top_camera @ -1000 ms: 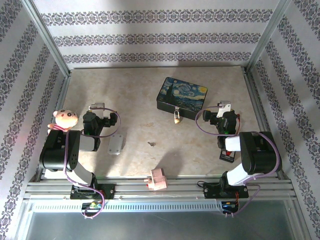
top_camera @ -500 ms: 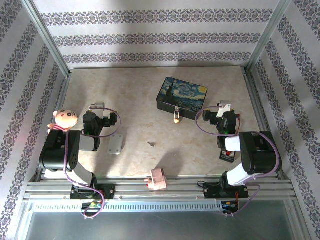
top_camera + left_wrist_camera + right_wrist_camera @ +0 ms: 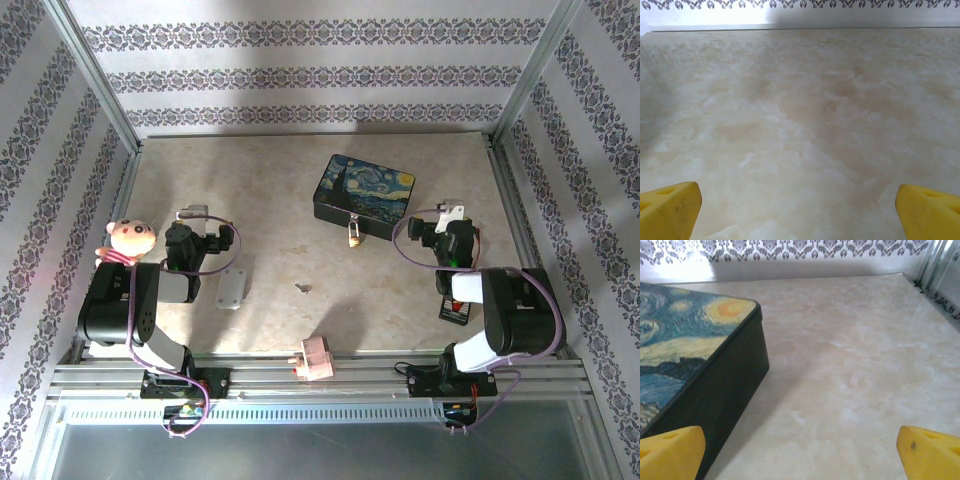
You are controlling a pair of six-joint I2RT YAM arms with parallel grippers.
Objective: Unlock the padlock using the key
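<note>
- a pale pink blocky object (image 3: 316, 358) sits at the near edge of the table (image 3: 280, 190), between the two arm bases.
- the left gripper (image 3: 800, 212) has its jaws spread wide; its yellow wedge-shaped fingertips (image 3: 670, 210) sit at the far corners of the wrist view with bare marbled beige tabletop between them, holding and touching nothing.
- a small pink-and-cream plush figure (image 3: 128, 237) lies beside the left arm.
- the right gripper (image 3: 800, 452) is likewise fully spread and holds nothing; its yellow fingertips (image 3: 930, 452) frame smooth tabletop, with the corner of the tin (image 3: 690, 355) just ahead of the left one.
- a small black object (image 3: 456, 311) lies beside the right arm.
- a flat grey rectangular plate (image 3: 232, 289) with rounded corners lies just right of the left arm.
- the key (image 3: 302, 288), tiny, thin and dull, lies on the open table between the arms, apart from both grippers.
- the padlock (image 3: 354, 234), small and brass-gold, sits at the tin's near wall, beyond and right of the key; it hangs from a latch.
- the tin is a rectangular, dark-walled box with a glossy swirling blue-and-yellow night-sky lid.
- patterned wallpaper (image 3: 300, 80) lines the far wall.
</note>
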